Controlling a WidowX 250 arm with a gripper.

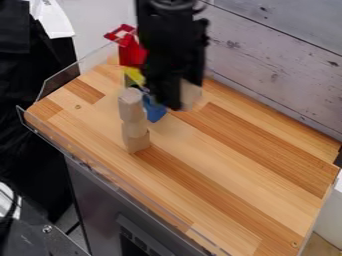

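A stack of pale wooden blocks (134, 120) stands on the striped wooden tabletop (234, 165), nearer than the black gripper (165, 102); I cannot tell its jaws' state. Right beside them are a blue object (155, 111) and a blurred pale block (192, 95); beyond, a red object (131, 52).

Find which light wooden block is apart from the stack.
The light wooden block beside the black two-finger gripper; the others are piled one atop another in the stack.

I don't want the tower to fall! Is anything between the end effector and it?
Yes: from here, a blue thing shows between the end effector and the wooden tower. I can't tell whether it really blocks the way.
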